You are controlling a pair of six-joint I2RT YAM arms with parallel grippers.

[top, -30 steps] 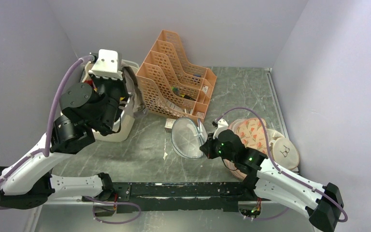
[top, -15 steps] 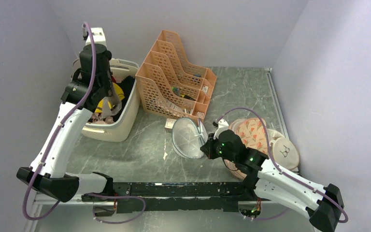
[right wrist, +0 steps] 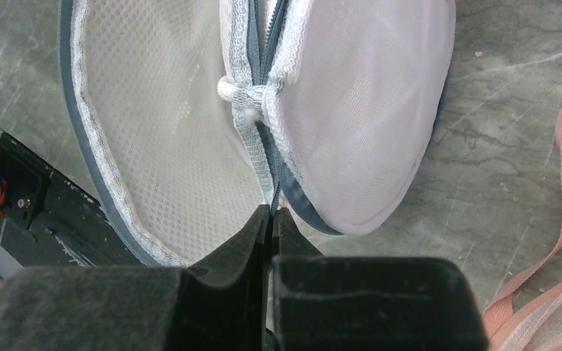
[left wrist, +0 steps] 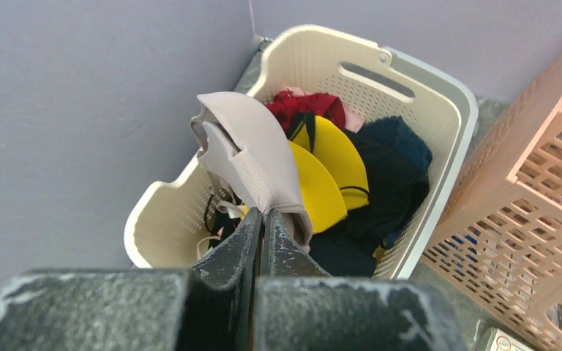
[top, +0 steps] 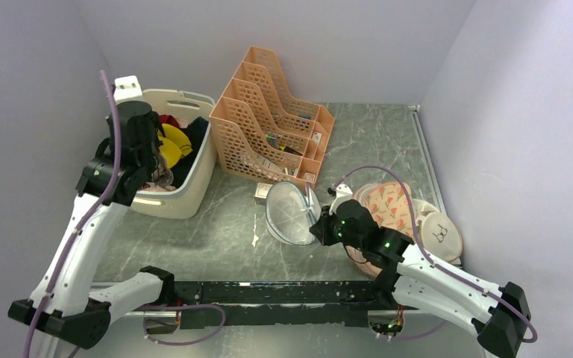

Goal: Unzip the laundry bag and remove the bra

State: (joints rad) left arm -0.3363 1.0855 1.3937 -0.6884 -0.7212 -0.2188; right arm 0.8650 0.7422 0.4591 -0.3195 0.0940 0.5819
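- Left wrist view is showing the left gripper point(left wrist: 262, 219) pinching the bra point(left wrist: 252, 157) by one edge, its jaws pressed tight on the fabric. The bra is being held over the near end of the white basket point(left wrist: 439, 95), well apart from the laundry bag point(top: 289, 212). Whether it is touching the clothes point(left wrist: 329, 161) beneath it cannot be told.
- Right wrist view is showing the right gripper point(right wrist: 271, 216) clamped shut on the bag's zip seam, where the two mesh halves are meeting. The bag is standing on its edge near the middle of the surface point(top: 373, 134), unzipped and gaping.
- The bra is looking light and soft, with a moulded cup that is holding its shape. A pinch on an edge or a strap is probably enough, though thin fabric could be sliding out of so narrow a grip.
- The bag is looking nearly weightless and floppy, and its fine mesh is likely to snag. The stiffer zip tape and the bound rim are looking like the firmest places to hold.
- Counting what is showing: one bra, one laundry bag with two halves, one basket and one orange file rack point(top: 268, 127). Beside the right arm are lying one peach printed pad point(top: 392, 205) and one white disc point(top: 442, 235). The clothes in the basket are showing yellow, red and dark pieces, too bunched to be counting singly.
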